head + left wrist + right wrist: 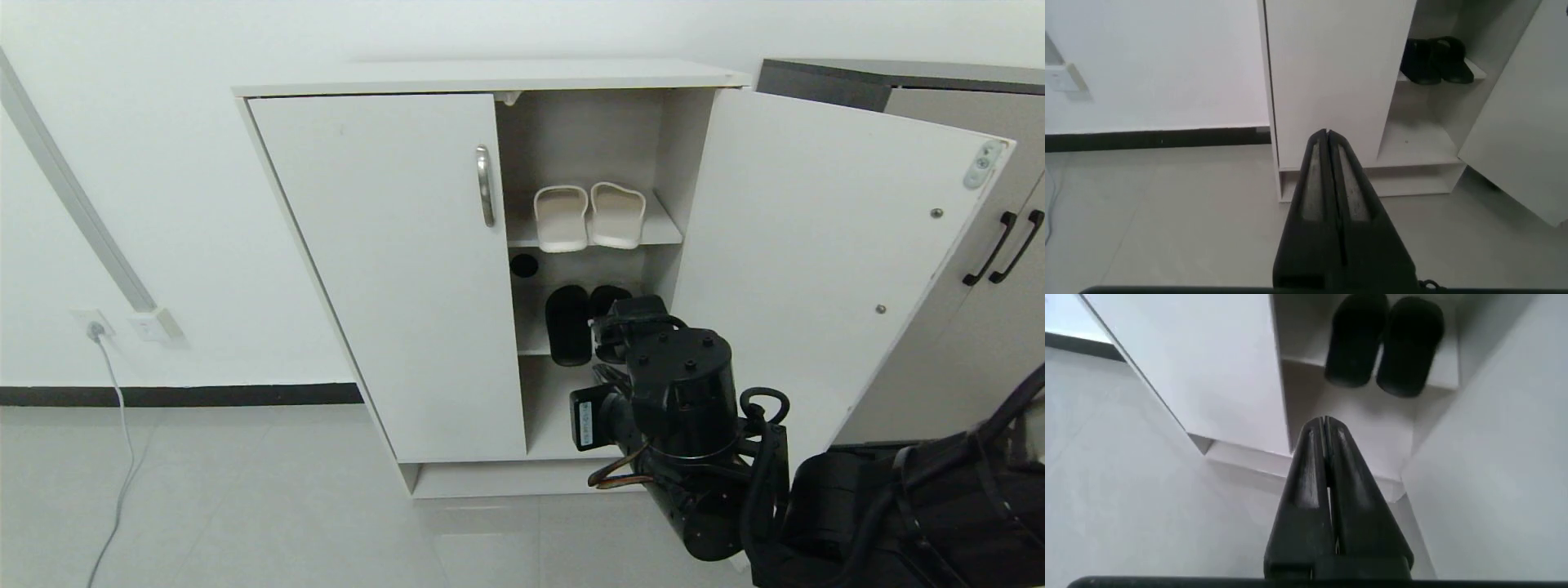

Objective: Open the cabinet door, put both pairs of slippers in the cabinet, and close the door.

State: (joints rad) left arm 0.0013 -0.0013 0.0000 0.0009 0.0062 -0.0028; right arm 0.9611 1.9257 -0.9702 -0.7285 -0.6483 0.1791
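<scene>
Both sets of jaws are pressed together, holding nothing. The right gripper (1325,421) hangs just before the open cabinet (490,76), near the black slippers (1355,339) lying side by side on the middle shelf (531,341). The left gripper (1327,133) is farther out, over the floor (1167,220). White slippers (589,215) sit on the upper shelf (665,233). The right door (816,261) stands open, the left door (384,269) shut.

Shoe cabinet (384,269), tiled floor (245,506) and wall socket (91,325) suggest a home entryway.
</scene>
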